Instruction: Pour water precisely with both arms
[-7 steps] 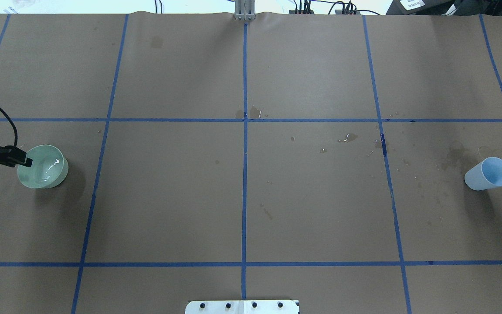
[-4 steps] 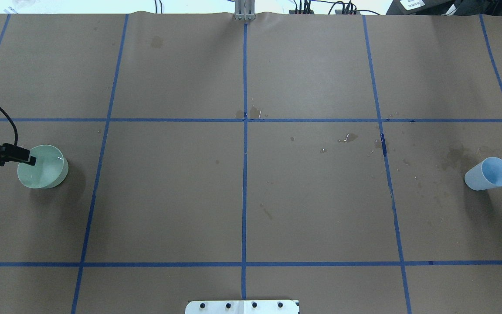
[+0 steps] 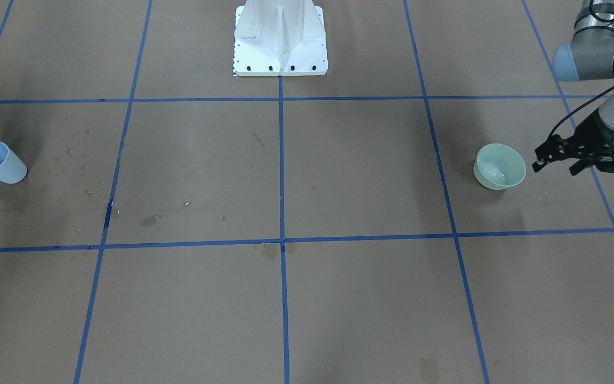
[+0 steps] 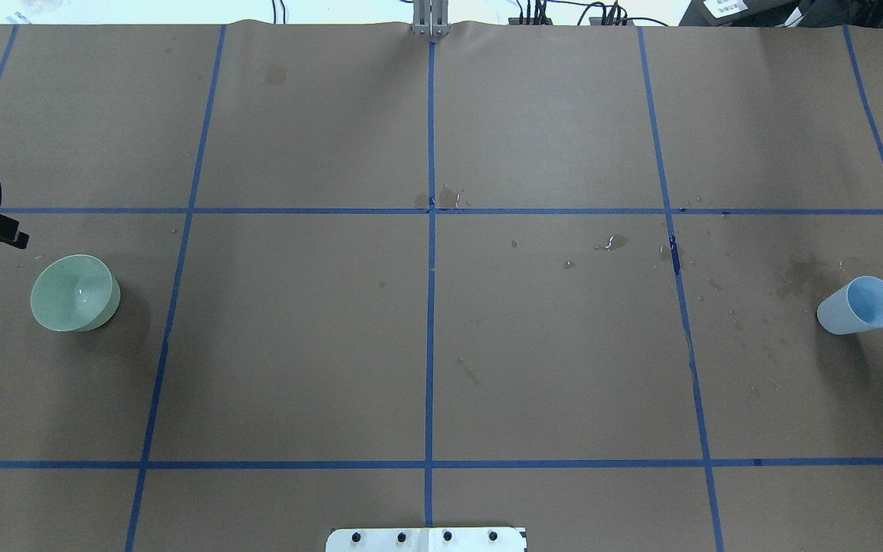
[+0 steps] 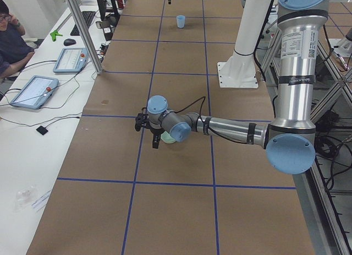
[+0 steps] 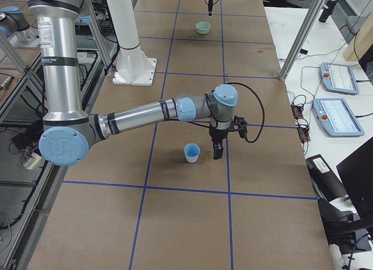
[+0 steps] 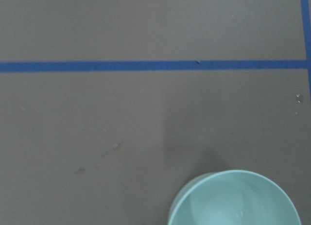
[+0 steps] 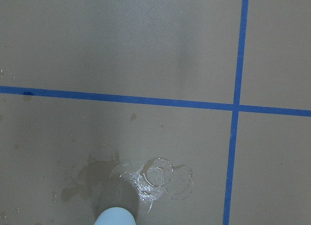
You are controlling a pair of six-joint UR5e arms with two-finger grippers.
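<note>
The pale green bowl (image 4: 110, 305) stands upright on the brown paper table cover (image 4: 296, 345) at the robot's left end, a little water (image 4: 78, 291) glinting in its bottom. The light blue cup (image 4: 834, 316) stands well apart at the right end, a spilled puddle (image 8: 155, 179) just beside its base. The left gripper (image 3: 555, 166) hangs beside the bowl, fingers apparently spread and empty. The right gripper (image 6: 218, 152) is near the cup, wide open and empty. Both vessels look light, smooth and easily tipped, so pinching the rim wall, one finger inside, seems soundest, carried slowly against sloshing.
</note>
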